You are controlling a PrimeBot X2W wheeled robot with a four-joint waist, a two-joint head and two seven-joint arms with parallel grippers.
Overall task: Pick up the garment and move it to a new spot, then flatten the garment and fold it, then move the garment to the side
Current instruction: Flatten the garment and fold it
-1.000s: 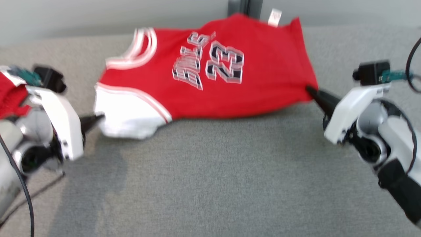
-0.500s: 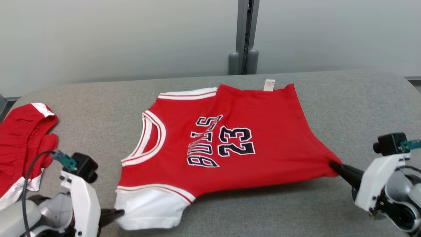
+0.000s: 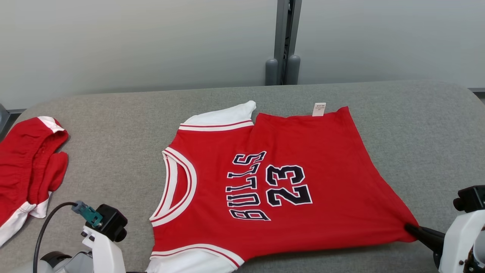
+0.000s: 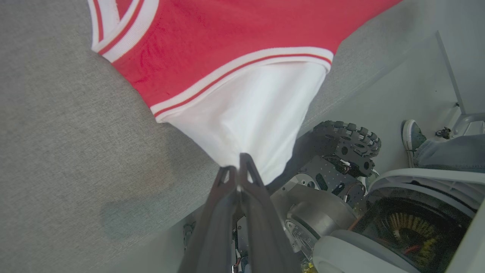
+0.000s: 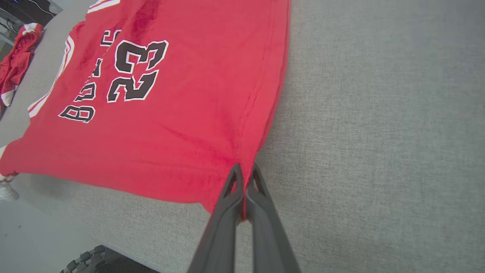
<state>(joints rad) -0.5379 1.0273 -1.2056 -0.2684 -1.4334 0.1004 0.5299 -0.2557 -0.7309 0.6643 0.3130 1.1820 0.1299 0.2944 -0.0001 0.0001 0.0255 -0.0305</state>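
Left gripper [image 4: 238, 167] is clamped shut on the white sleeve [image 4: 257, 110] of the jersey [image 3: 288, 182]. Right gripper [image 5: 244, 172] is clamped shut on the red hem corner [image 5: 227, 182]. The jersey lies print-side up across the middle of the grey table [image 3: 113, 113], with its gripped edge along the table's near edge.

Probable faults from this state:

1. Overhang. In the left wrist view the white sleeve extends past the table's near edge, above the robot's wheel [image 4: 348, 140]. If it is released there, the sleeve is likely to droop off the table, pull the jersey out of flat, or foul the wheel.

2. Slip. Each grip takes only a small pinch of fabric at the fingertips. A sharp pull away from the table's middle may strip the cloth from one grip and leave the jersey skewed.

3. Uneven tension. The fabric draws to a point at each grip, with creases running toward the table's middle. Unequal pull or unequal height may set those creases into the fold.

4. Collision. A second red garment [image 3: 26, 163] lies at the table's left end. A sideways transfer toward that end may drag or cover it.
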